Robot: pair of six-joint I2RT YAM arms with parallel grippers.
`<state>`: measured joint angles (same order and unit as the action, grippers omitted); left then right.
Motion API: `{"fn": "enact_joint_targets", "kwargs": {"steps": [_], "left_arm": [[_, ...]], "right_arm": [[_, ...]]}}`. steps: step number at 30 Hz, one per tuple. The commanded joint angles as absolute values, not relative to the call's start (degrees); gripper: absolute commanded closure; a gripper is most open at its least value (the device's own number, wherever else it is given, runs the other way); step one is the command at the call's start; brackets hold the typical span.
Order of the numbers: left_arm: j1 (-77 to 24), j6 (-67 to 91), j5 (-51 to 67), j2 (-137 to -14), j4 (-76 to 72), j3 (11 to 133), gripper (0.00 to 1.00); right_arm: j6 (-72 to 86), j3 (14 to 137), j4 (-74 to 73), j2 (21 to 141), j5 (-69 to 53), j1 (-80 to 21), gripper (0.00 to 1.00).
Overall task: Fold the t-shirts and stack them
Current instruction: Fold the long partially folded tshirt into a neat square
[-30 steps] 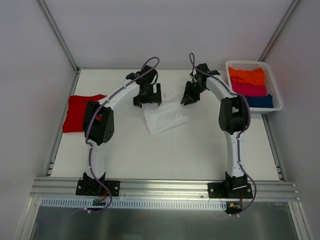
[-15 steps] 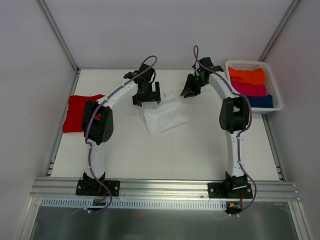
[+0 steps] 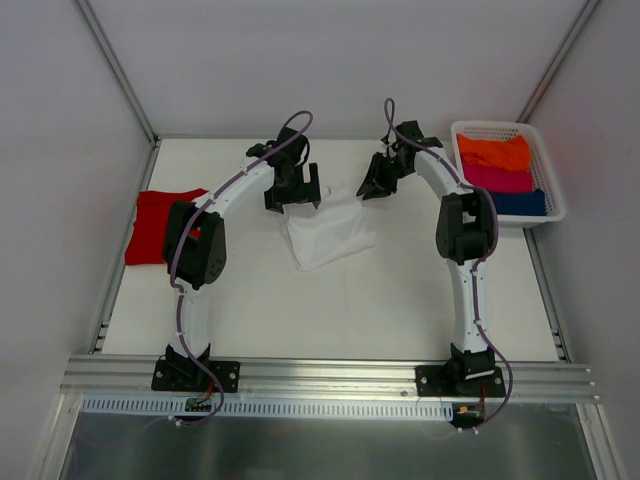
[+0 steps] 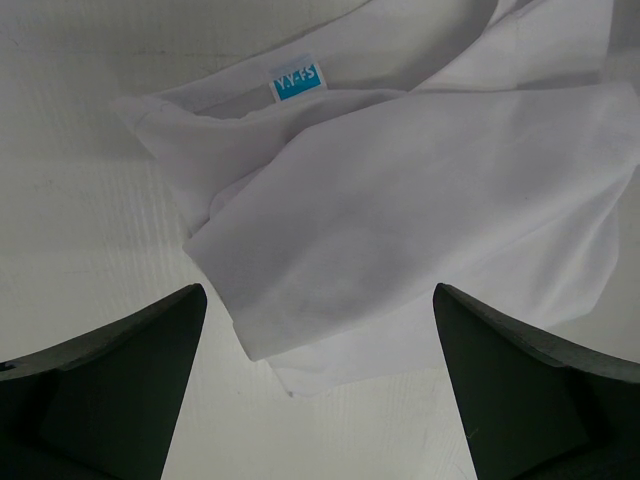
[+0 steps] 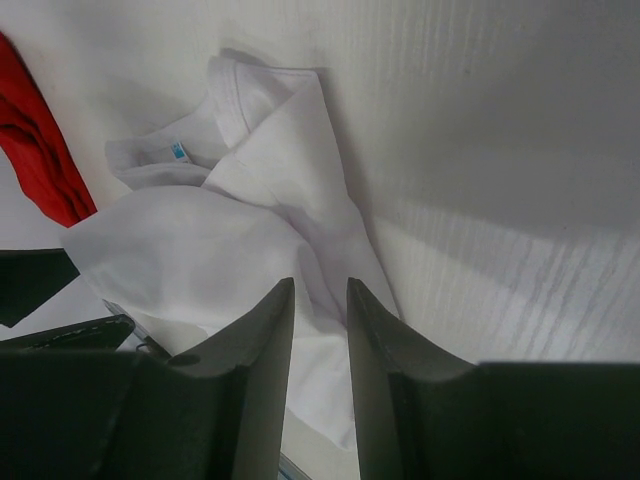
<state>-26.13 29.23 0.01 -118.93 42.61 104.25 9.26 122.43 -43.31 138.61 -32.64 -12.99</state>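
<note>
**A:** Starting from the left, what is lying there?

**B:** The bright red cloth t-shirt (image 3: 160,225) is lying at nine o'clock on the white table (image 3: 350,300), right beside the left arm. It is looking already folded to me.

**A:** And the left gripper (image 3: 293,203)?

**B:** It is hovering over the eleven o'clock edge of the thin white cloth t-shirt (image 3: 325,232). Its fingers (image 4: 110,390) are standing wide apart and are holding nothing. It is not moving compared with a second ago.

**A:** Where is the white one sitting?

**B:** It is sitting in the middle of the table, a little toward twelve o'clock. It is lying as a loose bundle with its small blue neck label (image 4: 295,82) showing.

**A:** So what is changing?

**B:** The right gripper (image 3: 372,188) is changing place. A second ago it was touching the one o'clock corner of the white shirt. Now it is drawing back toward one o'clock and standing clear of the cloth. Its fingers (image 5: 250,380) are leaving only a narrow slit, and I am seeing nothing clamped there.

**A:** What is that meaning for the task?

**B:** I am judging that a fold is just being released. The white shirt is still looking rumpled, so it is needing more folding before stacking. The white plastic basket (image 3: 490,124) at two o'clock is staying untouched.
</note>
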Motion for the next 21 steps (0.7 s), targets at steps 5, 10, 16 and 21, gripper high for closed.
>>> {"fn": "enact_joint_targets", "kwargs": {"steps": [5, 10, 16, 21], "left_arm": [[-25.3, 30.0, 2.3, -120.2, 42.7, 106.0, 0.01], [-25.2, 30.1, 2.7, -120.4, 42.7, 106.2, 0.01], [-25.0, 30.2, 2.9, -120.4, 42.7, 105.7, 0.01], [-25.1, 31.2, -1.2, -117.5, 42.5, 103.7, 0.07]], "right_arm": [[11.1, 122.6, -41.7, 137.9, -36.8, -13.1, 0.68], [11.3, 122.1, -41.6, 138.1, -37.8, -13.2, 0.68], [11.2, 121.4, -41.7, 137.9, -38.1, -13.6, 0.68], [7.9, 120.9, -41.9, 134.1, -36.7, -14.7, 0.68]]}}
